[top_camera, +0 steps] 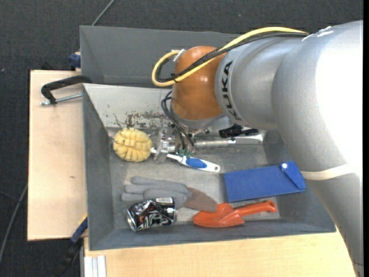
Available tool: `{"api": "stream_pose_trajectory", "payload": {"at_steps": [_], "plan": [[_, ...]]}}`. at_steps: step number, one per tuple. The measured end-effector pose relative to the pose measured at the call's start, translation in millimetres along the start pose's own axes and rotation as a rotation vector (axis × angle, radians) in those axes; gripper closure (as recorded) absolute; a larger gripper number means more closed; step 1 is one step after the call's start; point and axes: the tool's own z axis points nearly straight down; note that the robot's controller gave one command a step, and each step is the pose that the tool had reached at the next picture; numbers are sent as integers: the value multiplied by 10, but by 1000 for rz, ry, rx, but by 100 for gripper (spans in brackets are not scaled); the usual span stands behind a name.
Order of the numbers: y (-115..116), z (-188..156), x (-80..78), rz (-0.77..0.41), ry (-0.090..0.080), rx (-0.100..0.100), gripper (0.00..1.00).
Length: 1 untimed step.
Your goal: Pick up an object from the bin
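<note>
Bin [95, 172]: grey metal, holds all items.
Blue pad [262, 182]: flat, right side.
Grey glove [158, 188]: front, above crushed can [151, 214].
My gripper [166, 148]: at the neck of the brush [195, 163]; whether apart or together, I cannot tell.
Brush: white and blue, centre, with yellow head [132, 145].

White-handled tool [199, 164] (blue grip insert) lies flat mid-bin, slanted, handle toward the view's right

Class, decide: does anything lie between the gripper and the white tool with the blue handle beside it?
Nothing visible does. The gripper sits right at the neck of the white tool with the blue handle. The tool's yellow ridged head lies on the gripper's other side, the grey fabric glove nearer the front.
</note>
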Motion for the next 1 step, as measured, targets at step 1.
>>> {"api": "stream_pose_trajectory", "payload": {"at_steps": [1], "plan": [[-3,-122,1,0,1,1,100]]}}
